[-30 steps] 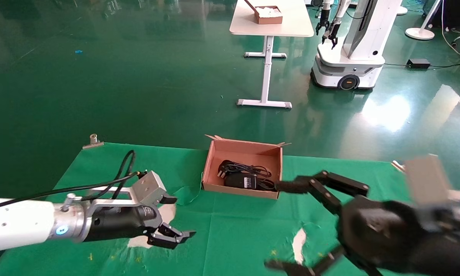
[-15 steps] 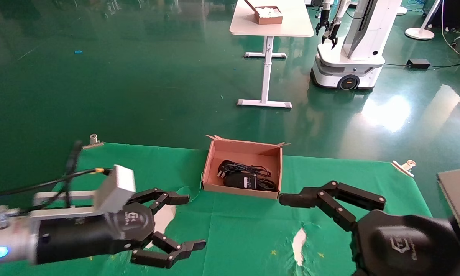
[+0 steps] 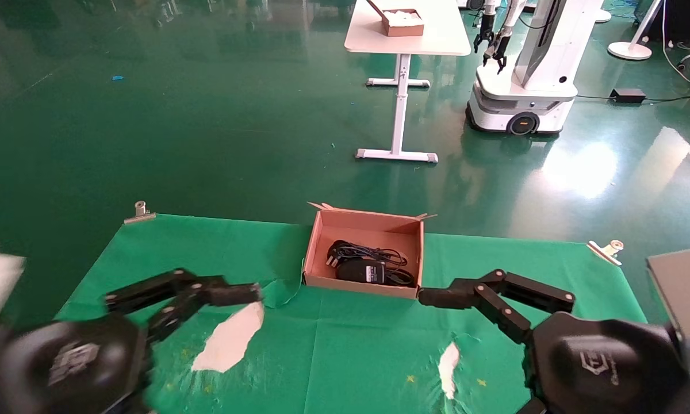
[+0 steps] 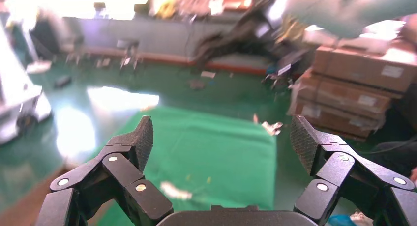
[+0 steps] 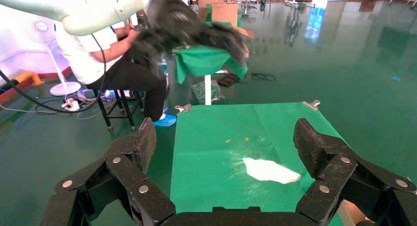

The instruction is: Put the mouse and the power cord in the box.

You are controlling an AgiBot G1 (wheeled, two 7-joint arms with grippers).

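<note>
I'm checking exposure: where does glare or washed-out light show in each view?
Head view: glare patch on the glossy floor beyond the box; left wrist view: washed-out background light and floor reflection; right wrist view: only mild floor sheen.

Robotics test hall, indoor.

Glossy dark-green painted floor (image 3: 207, 115); white wheeled robot base with black grippers (image 3: 523, 86); white pedestal-leg table (image 3: 405, 34) bearing a small brown carton with white contents (image 3: 402, 22); green cloth-covered worktable (image 3: 351, 356) fastened by silver binder clips (image 3: 140, 211); stacked brown cardboard cartons (image 4: 359, 83); white standing fan (image 5: 59, 64); seated operator in white shirt (image 5: 105, 54).
</note>
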